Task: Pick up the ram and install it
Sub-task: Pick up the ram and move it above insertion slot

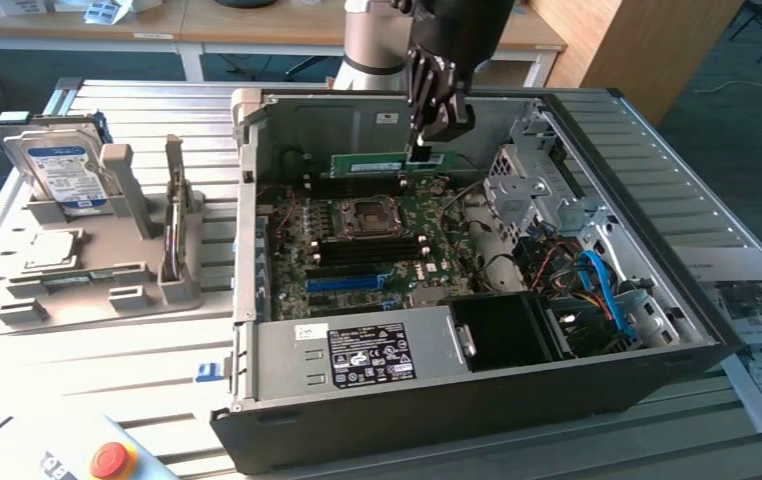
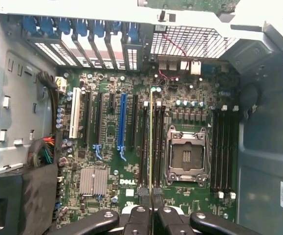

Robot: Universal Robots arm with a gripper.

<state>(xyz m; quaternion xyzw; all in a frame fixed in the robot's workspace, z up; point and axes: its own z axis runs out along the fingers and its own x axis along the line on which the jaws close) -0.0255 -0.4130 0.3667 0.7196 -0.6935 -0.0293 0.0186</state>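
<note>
The ram [image 1: 384,161] is a thin green stick held level above the motherboard [image 1: 354,250], over the middle of the open computer case [image 1: 488,400]. My gripper [image 1: 424,150] is shut on the end of the ram toward the exterior view's right. In the wrist view the ram [image 2: 151,137] appears edge-on as a thin line between my fingers [image 2: 137,218]. It hangs over the black memory slots [image 2: 160,147] beside the CPU socket [image 2: 186,157]. Whether it touches a slot I cannot tell.
A silver hard drive [image 1: 64,170] stands in a grey holder [image 1: 101,270] at the exterior view's left. A red button [image 1: 112,460] is near the front edge, and papers [image 1: 761,320] lie at the right. A blue slot [image 2: 122,125] and a drive cage [image 1: 541,190] are inside the case.
</note>
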